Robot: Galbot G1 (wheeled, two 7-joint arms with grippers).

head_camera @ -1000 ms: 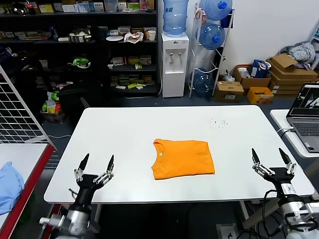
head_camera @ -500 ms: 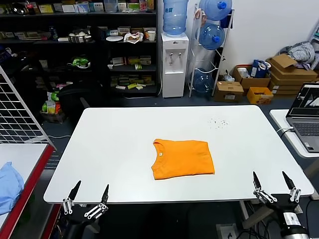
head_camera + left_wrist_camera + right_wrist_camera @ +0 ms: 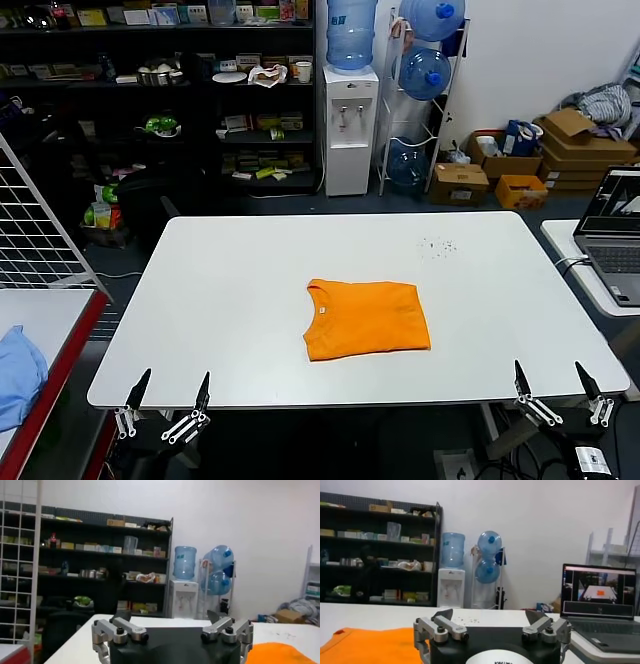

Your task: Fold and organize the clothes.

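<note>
Table [image 3: 250, 300] viewed from above by head cam; wrist cams set low at near edge, facing fwd. Water dispenser [image 3: 184, 596] shared by all.

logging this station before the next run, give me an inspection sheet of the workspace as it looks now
surface: white table, bare apart from the shirt and a patch of small dark specks near the far right.
job's things: orange T-shirt, folded into a neat rectangle at table centre, neck to the left.
clutter: nothing seen on the table besides the specks.
grippers: left claw open at the near left edge; right claw open at the near right edge; both empty, clear of the shirt.
cables: nothing seen on the table.
surroundings: laptop on a side table right, light blue cloth left, water dispenser and shelves behind.
</note>
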